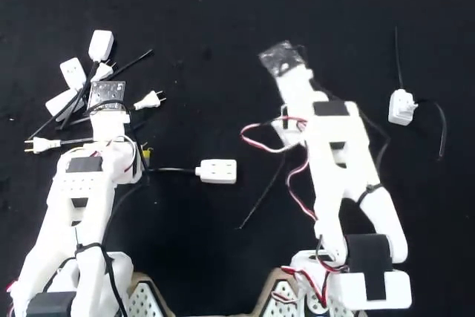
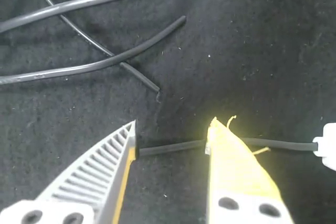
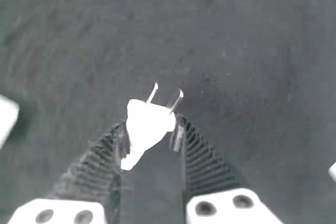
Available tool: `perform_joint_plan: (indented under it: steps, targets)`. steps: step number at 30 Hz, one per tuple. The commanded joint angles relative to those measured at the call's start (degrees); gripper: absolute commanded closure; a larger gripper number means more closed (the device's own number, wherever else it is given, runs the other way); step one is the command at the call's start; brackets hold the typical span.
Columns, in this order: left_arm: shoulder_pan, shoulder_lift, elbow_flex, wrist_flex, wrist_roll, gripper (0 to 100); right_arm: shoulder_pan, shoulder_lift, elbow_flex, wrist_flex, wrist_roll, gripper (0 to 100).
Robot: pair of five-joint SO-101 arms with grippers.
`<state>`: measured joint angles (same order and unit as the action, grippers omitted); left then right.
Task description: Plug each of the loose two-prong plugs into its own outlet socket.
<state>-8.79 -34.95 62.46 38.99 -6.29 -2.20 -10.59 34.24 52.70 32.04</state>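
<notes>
held plug: a white two-prong plug [image 3: 148,121] is gripped by its body in the right gripper [image 3: 151,128]. both prongs are bare and point out past the fingertips, away from the wrist.
right gripper: closed onto the plug body, the jaws kept apart only by the plug between them. it is held over the far part of the black table [image 1: 223,20].
plug axis: the long axis is judged to run roughly in line with the gripper's reach, skewed a little toward one finger.
sockets in reach: a socket block [image 1: 217,171] lies between the two arms, nearer the bases. a side socket [image 1: 401,107] lies on the right arm's outer side. both are well apart from the held plug.
key relation: neither socket lies ahead of the prongs, so the plug is judged to need turning until the prongs face the slots. which face carries the slots cannot be told.
nearer arm: the right arm is nearer the side socket.
left gripper [image 2: 172,124]: part open, nothing held, its fingers astride a thin black cord [image 2: 168,148] on the table.
cord end: a white body [image 2: 328,148] is seen, the socket block between the two arms.
loose plugs: a near plug [image 1: 148,99] lies just beside the left gripper. an outer plug [image 1: 41,145] lies on the left arm's outer side.
socket cluster [image 1: 74,72]: beside the left gripper, on the left arm's outer side and toward the table's far side, among tangled cords.
</notes>
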Motion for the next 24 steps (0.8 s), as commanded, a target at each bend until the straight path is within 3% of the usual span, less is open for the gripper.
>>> perform_joint_plan:
  steps: [1,7,12,17,24]
  targets:
    - [-0.4,-1.6,-0.2,-0.8,0.6,78,-2.7,-3.3,-7.2,7.0,14.2,98.7]
    - [-0.4,-1.6,-0.1,-0.8,0.6,78,-1.2,-4.3,-15.3,6.5,14.0,98.7]
    - [-0.4,-1.6,-0.2,-0.8,0.6,78,-1.1,-3.6,-26.4,19.8,12.8,98.8]
    - [-0.4,-1.6,-0.3,-0.8,0.6,78,-1.7,-0.1,-29.4,29.4,23.3,98.8]
    - [-0.4,-1.6,-0.1,-0.8,0.6,78,-4.7,6.9,-20.1,30.6,36.0,98.8]
